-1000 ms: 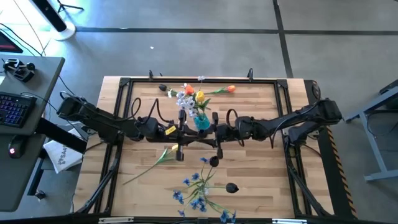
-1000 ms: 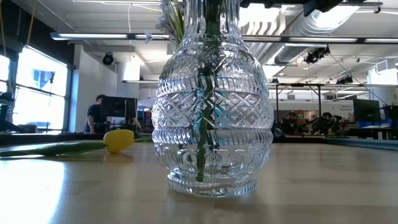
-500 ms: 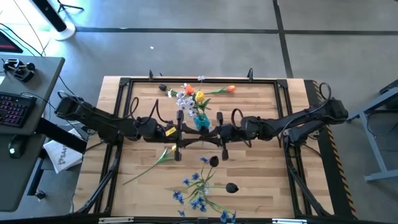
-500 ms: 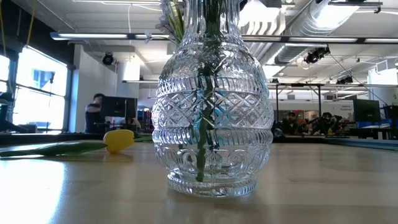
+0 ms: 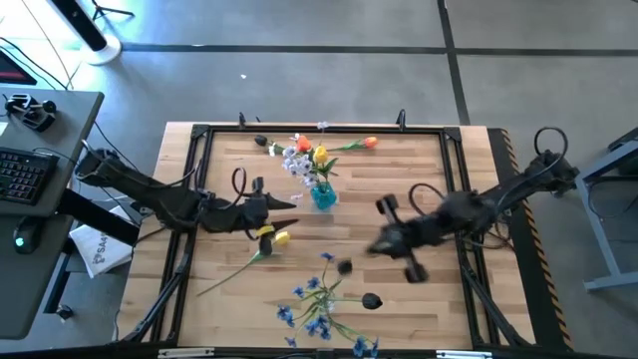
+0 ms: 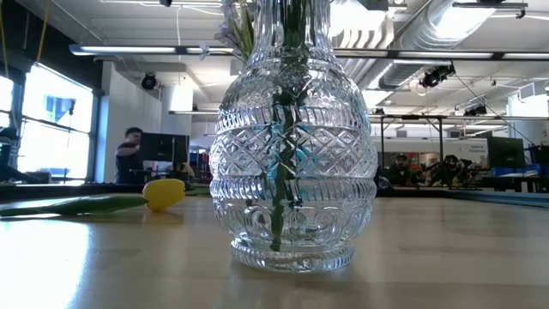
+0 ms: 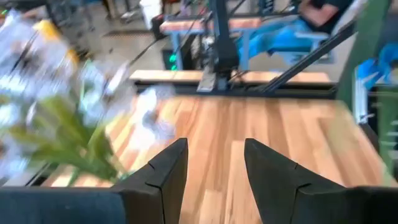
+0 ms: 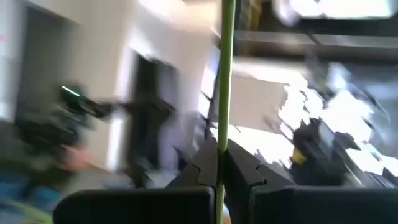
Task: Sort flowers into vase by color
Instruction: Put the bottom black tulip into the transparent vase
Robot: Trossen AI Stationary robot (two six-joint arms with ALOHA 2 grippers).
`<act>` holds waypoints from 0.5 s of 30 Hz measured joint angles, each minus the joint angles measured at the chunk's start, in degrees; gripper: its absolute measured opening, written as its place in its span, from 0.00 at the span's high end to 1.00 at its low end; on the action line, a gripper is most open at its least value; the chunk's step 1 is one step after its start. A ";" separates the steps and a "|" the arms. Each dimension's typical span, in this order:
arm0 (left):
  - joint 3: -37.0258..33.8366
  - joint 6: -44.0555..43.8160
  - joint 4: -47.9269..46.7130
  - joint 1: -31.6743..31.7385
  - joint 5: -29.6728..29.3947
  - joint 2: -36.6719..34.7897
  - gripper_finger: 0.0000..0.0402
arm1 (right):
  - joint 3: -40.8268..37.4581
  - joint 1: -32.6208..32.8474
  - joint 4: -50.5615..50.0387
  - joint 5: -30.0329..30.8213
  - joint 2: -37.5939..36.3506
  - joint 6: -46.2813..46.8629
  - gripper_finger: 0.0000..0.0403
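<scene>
A teal vase [image 5: 322, 195] [image 6: 292, 137] stands mid-table with white, yellow and orange flowers in it. A yellow tulip [image 5: 280, 237] [image 6: 163, 193] lies on its side, to the left of the vase and nearer the near edge. Blue sprays [image 5: 314, 299] and a dark bud [image 5: 371, 300] stand in a clear cut-glass vase near the near edge, and an orange tulip [image 5: 370, 143] lies on the table. My left gripper [image 5: 287, 204] [image 7: 214, 162] is open, left of the teal vase. My right gripper [image 5: 376, 245] [image 8: 219, 158] is right of the teal vase and nearer the near edge, shut on a thin green stem. Another dark bud [image 5: 344, 266] is close to its fingers. My right gripper pinches a thin green stem [image 8: 222, 134] between its two fingers. The stem [image 8: 224, 56] runs straight on past the fingertips and out of the wrist view. Which flower it belongs to and which part of the stem is held do not show.
A black frame [image 5: 199, 135] runs along the table's edges. One more dark bud [image 5: 261, 140] lies near the far edge. Bare wood [image 5: 419, 170] shows right of the vases. A desk with a keyboard [image 5: 20, 175] stands off the table's left side. People show in the room behind.
Both arms have drawn away from the teal vase. The left gripper moved toward the table's left edge. The right gripper swung toward the right and near edges and turned. The dark bud beside it shifted slightly toward the near edge.
</scene>
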 joint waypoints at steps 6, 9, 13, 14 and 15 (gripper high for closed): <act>0.00 -1.99 -1.65 -3.17 -4.91 1.17 0.63 | 0.00 3.95 4.60 -6.06 1.71 -2.43 1.00; 0.00 -2.00 -1.55 -3.88 -5.30 1.72 0.63 | 0.00 4.08 4.57 -4.71 4.12 -2.05 1.00; 0.00 -2.47 -1.54 -3.88 -5.42 2.18 0.63 | -0.02 2.47 7.89 -4.84 7.78 0.62 1.00; 0.00 -2.49 -1.55 -3.88 -5.50 2.19 0.63 | -0.02 1.87 8.46 -5.05 8.50 1.76 1.00; 0.00 -2.51 -1.48 -3.88 -5.55 2.13 0.63 | 0.00 1.28 8.73 -5.22 9.27 3.26 1.00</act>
